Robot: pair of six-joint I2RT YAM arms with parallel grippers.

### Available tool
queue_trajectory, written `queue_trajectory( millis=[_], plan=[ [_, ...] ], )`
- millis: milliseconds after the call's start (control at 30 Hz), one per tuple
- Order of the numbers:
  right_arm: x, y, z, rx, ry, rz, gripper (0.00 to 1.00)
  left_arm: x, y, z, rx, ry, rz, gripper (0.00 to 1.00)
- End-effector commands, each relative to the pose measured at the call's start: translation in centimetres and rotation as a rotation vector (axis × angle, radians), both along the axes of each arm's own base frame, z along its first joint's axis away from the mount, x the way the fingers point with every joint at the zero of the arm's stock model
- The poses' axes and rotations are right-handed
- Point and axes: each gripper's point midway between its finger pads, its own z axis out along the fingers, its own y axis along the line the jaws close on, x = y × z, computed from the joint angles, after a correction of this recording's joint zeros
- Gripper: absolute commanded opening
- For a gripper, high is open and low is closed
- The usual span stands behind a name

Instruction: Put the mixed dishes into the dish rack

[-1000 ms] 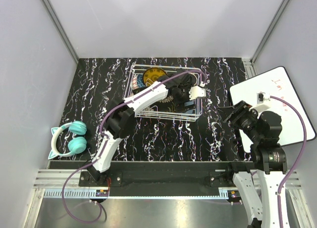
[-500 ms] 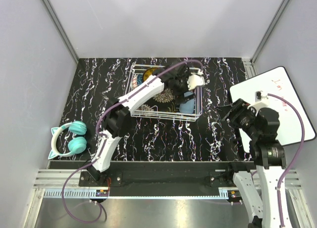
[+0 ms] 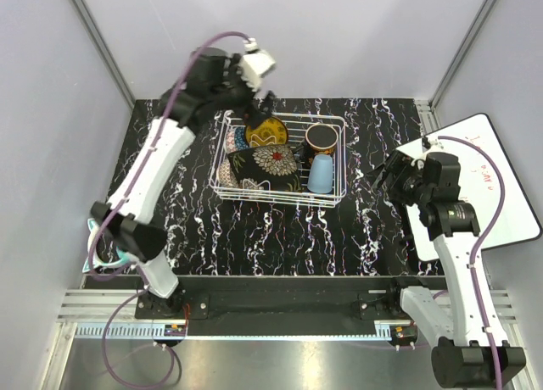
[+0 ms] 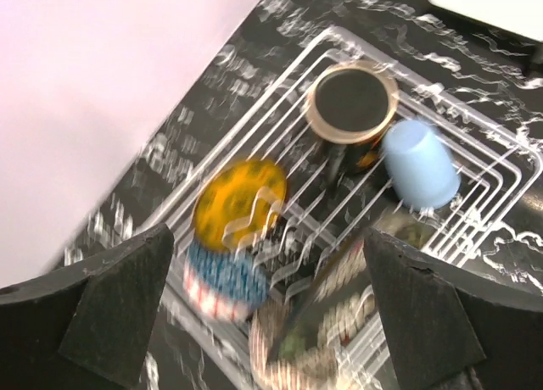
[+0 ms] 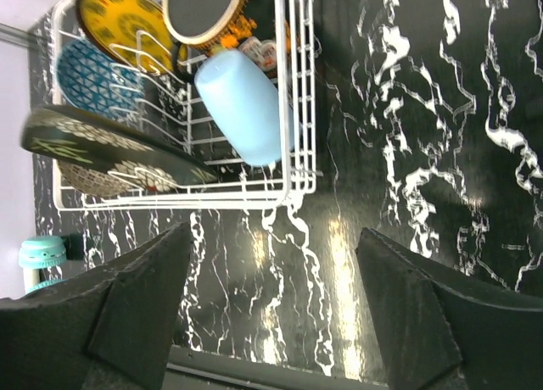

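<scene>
The white wire dish rack [image 3: 280, 202] stands at the table's back middle. It holds the yellow plate [image 3: 265, 131], blue patterned bowl [image 3: 240, 139], black floral plate [image 3: 265, 164], beige bowl [image 3: 244, 185], light-blue cup [image 3: 320, 173] lying down, and dark mug [image 3: 321, 138]. My left gripper [image 3: 257, 112] is open and empty, high above the rack's back left corner. Its wrist view looks down on the plate [image 4: 239, 205], mug [image 4: 350, 102] and cup [image 4: 420, 163]. My right gripper [image 3: 386, 171] is open and empty, right of the rack [image 5: 170, 202], above bare table.
Teal headphones [image 3: 106, 253] lie at the table's left front, partly behind the left arm. A white board [image 3: 492, 178] lies off the table's right edge. Grey walls close in the back and both sides.
My left arm has lifted out of the rack and swung up to the back left, uncovering the mug and cup. My right arm has turned slightly toward the rack.
</scene>
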Motion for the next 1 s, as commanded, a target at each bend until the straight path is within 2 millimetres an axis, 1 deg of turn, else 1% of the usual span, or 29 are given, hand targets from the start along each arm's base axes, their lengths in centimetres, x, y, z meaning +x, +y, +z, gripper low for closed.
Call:
queue_trajectory(
  millis=[0, 33, 67, 100, 133, 167, 200, 267, 300, 333, 367, 400, 433, 467, 500, 533, 567, 600, 633, 667, 700, 733, 767, 800, 833, 867, 900, 967],
  plan=[
    [1.0, -0.2, 2.0, -0.036, -0.057, 0.013, 0.91, -1.7, 4.5, -2.4, -0.085, 0.133, 0.11, 0.99],
    [1.1, -0.1, 1.9, -0.031, -0.05, 0.021, 0.94, -1.7, 5.8, -2.8, -0.082, 0.14, 0.148, 0.99],
    [1.0, 0.1, 2.2, -0.029, -0.057, 0.027, 0.96, -2.0, 6.7, -3.6, -0.076, 0.159, 0.185, 0.99],
    [1.1, 0.2, 2.4, -0.032, -0.067, 0.038, 1.0, -3.1, 7.6, -4.9, -0.067, 0.188, 0.207, 0.99],
    [1.1, 0.5, 2.9, -0.022, -0.076, 0.055, 1.0, -3.6, 8.3, -5.7, -0.061, 0.202, 0.226, 0.99],
    [1.1, 0.6, 3.0, -0.024, -0.08, 0.065, 1.0, -4.5, 8.8, -5.6, -0.062, 0.188, 0.227, 0.99],
    [1.2, 0.8, 3.1, -0.018, -0.08, 0.078, 1.0, -5.2, 9.1, -8.0, -0.036, 0.233, 0.233, 0.99],
    [1.9, 1.1, 3.2, -0.024, -0.099, 0.096, 1.0, -5.5, 9.6, -8.8, -0.032, 0.23, 0.253, 0.99],
    [2.6, 1.3, 2.4, -0.027, -0.078, 0.105, 1.0, -5.5, 9.7, -9.8, -0.028, 0.251, 0.26, 0.99],
    [3.7, 1.5, 2.4, -0.03, -0.099, 0.114, 1.0, -5.3, 9.7, -9.8, -0.05, 0.256, 0.263, 0.99],
    [4.5, 1.6, 2.1, -0.028, -0.093, 0.112, 1.0, -4.8, 9.7, -10.4, -0.052, 0.276, 0.272, 0.99],
    [6.1, 1.6, 0.5, -0.041, -0.051, 0.106, 1.0, -4.2, 9.9, -9.6, -0.07, 0.267, 0.285, 0.99],
    [7.2, 2.6, 0.9, -0.061, -0.074, 0.125, 1.0, -4.0, 9.7, -9.4, -0.094, 0.282, 0.284, 0.99],
    [8.1, 2.8, 0.3, -0.102, -0.059, 0.123, 1.0, -3.5, 9.8, -8.6, -0.115, 0.274, 0.288, 0.99],
    [9.4, 2.2, -1.8, -0.17, 0.005, 0.074, 1.0, -3.0, 10.6, -8.1, -0.134, 0.271, 0.309, 0.99],
    [10.2, 3.3, -1.2, -0.207, -0.004, 0.086, 1.0, -2.9, 10.9, -7.4, -0.155, 0.267, 0.311, 0.99],
    [10.8, 3.4, -1.6, -0.237, 0.011, 0.074, 1.0, -2.8, 11.3, -6.9, -0.163, 0.255, 0.314, 0.99],
    [11.8, 3.1, -2.3, -0.286, 0.039, 0.037, 1.0, -2.5, 12.3, -6.8, -0.166, 0.251, 0.337, 0.99],
    [12.2, 3.6, -2.5, -0.309, 0.043, 0.038, 1.0, -2.5, 12.8, -6.5, -0.169, 0.239, 0.342, 0.99],
    [12.5, 4.2, -3.7, -0.358, 0.066, 0.037, 1.0, -2.3, 13.9, -7.0, -0.171, 0.251, 0.365, 0.99],
    [13.0, 4.5, -3.3, -0.373, 0.058, 0.035, 1.0, -2.3, 14.3, -7.2, -0.177, 0.254, 0.369, 0.99],
    [13.3, 4.6, -3.4, -0.392, 0.059, 0.037, 1.0, -2.5, 14.6, -7.9, -0.179, 0.269, 0.377, 0.99],
    [13.7, 4.6, -4.2, -0.419, 0.08, 0.033, 1.0, -2.5, 15.4, -8.4, -0.182, 0.279, 0.395, 0.99],
    [14.1, 4.6, -3.9, -0.428, 0.072, 0.028, 1.0, -2.4, 15.6, -8.7, -0.184, 0.281, 0.397, 0.99],
    [14.4, 4.5, -4.0, -0.447, 0.072, 0.031, 1.0, -2.7, 15.9, -9.5, -0.179, 0.294, 0.4, 0.99],
    [14.9, 4.2, -4.3, -0.467, 0.079, 0.02, 1.0, -2.7, 16.3, -9.7, -0.179, 0.294, 0.408, 0.99],
    [15.4, 4.3, -3.9, -0.473, 0.068, 0.019, 1.0, -2.8, 16.4, -10.1, -0.177, 0.3, 0.405, 0.99],
    [15.9, 4.4, -4.4, -0.489, 0.078, 0.024, 1.0, -2.9, 16.7, -10.4, -0.174, 0.303, 0.409, 0.99]
  ],
)
